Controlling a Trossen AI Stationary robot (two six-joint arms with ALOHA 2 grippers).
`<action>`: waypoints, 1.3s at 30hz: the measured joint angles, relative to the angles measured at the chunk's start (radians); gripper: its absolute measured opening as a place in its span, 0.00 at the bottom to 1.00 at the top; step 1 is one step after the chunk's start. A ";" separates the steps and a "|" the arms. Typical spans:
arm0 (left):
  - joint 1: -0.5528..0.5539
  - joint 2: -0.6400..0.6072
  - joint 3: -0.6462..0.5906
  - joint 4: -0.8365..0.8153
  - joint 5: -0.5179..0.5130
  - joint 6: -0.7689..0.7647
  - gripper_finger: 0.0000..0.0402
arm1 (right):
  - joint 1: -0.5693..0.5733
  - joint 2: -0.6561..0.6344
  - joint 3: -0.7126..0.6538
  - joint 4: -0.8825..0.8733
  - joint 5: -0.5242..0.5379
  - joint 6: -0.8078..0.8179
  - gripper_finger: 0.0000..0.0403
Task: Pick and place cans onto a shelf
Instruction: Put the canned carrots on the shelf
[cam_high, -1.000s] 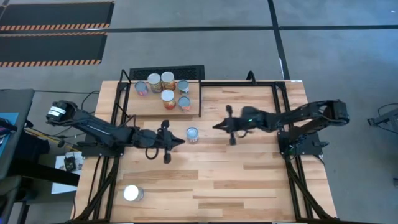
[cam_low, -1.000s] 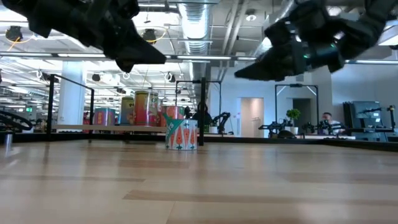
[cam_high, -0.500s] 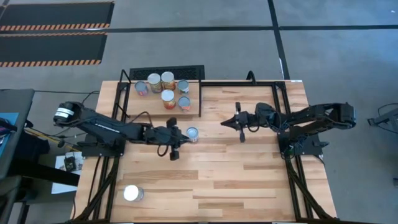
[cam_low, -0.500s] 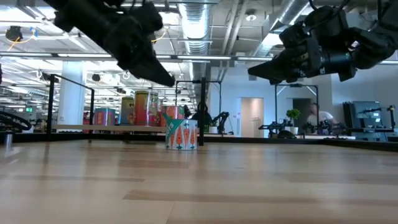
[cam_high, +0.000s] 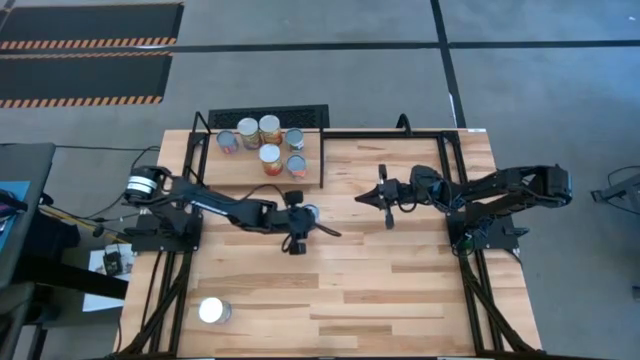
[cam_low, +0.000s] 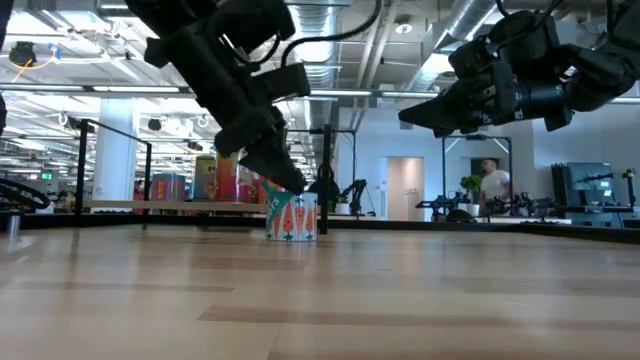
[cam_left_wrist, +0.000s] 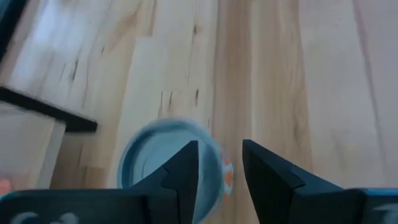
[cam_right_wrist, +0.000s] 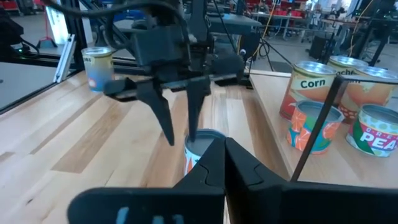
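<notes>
Directly under the left hand (cam_high: 312, 224) (fingers spread) stands a can (cam_low: 291, 215).

A robotics lab in a large open industrial hall. Overhead run bare ducts (cam_low: 312, 40) and strip lights; white columns (cam_low: 113, 140) stand on the left. The floor (cam_high: 330, 60) is grey concrete with hazard-striped mats (cam_high: 85, 45) at far left. Beyond the wooden surface (cam_high: 400, 290), more robot arms (cam_low: 350, 192) sit on far benches, and a person (cam_low: 490, 185) stands at far right.
</notes>
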 joint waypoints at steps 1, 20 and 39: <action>0.005 0.002 0.001 -0.013 0.006 0.003 0.29 | 0.000 0.000 0.000 0.002 0.000 0.000 0.03; 0.016 -0.104 -0.002 -0.197 -0.009 -0.087 0.01 | -0.002 0.000 0.000 0.000 0.000 0.002 0.04; 0.171 -0.779 -0.372 -0.634 -0.214 -0.659 0.00 | -0.002 0.000 0.000 -0.013 0.002 0.002 0.03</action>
